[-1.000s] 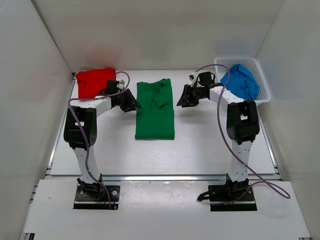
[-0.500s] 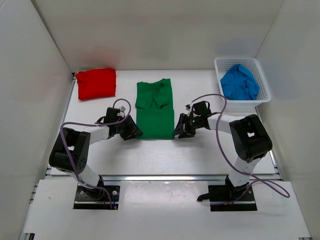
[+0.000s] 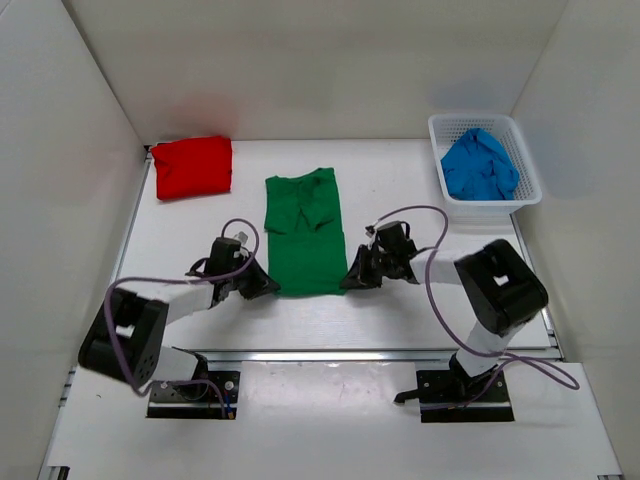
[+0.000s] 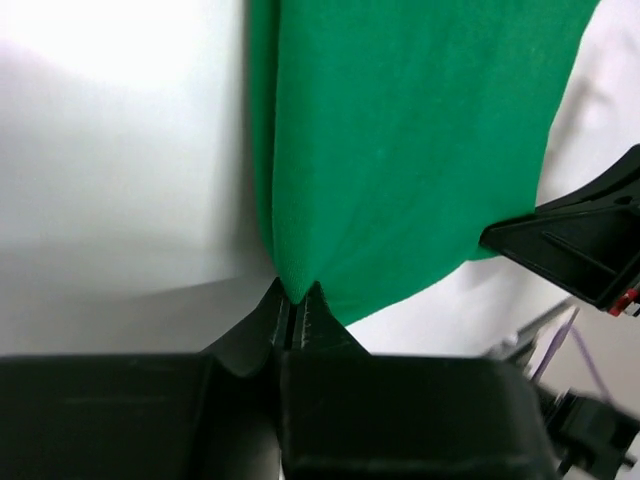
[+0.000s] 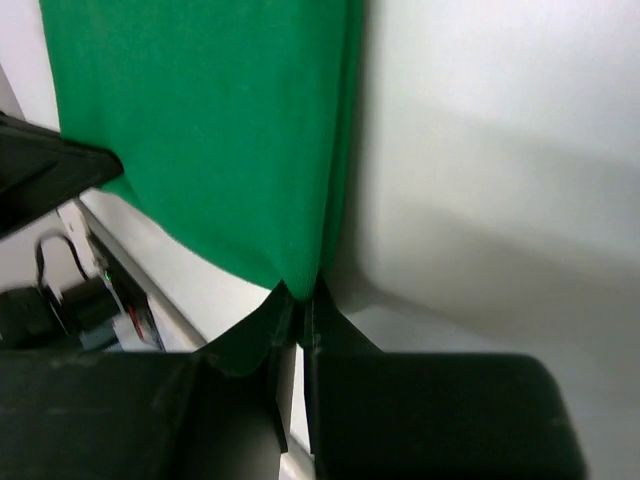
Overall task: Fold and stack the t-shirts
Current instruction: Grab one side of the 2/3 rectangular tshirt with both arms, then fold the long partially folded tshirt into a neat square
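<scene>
Green t-shirt (image 3: 302, 235) is lying mid-desk (image 3: 400, 310). The left claw (image 3: 268, 288) and right claw (image 3: 349, 282) are each pinching shut on a 6 o'clock hem corner, likely to fold it toward 12. The red t-shirt (image 3: 193, 166) is lying folded at 10 o'clock.

White table (image 3: 400, 190), red t-shirt (image 3: 193, 166), green t-shirt (image 3: 303, 235), white basket (image 3: 492, 210)

I see the green shirt (image 3: 302, 238) flat at mid-frame, folded into a long strip with its collar toward the top. My left hand (image 3: 271, 289) and right hand (image 3: 348, 282) pinch its lower corners. The red shirt (image 3: 193, 166) lies folded at upper left. The blue shirt (image 3: 479, 165) sits crumpled in the basket (image 3: 495, 209) at upper right.
</scene>
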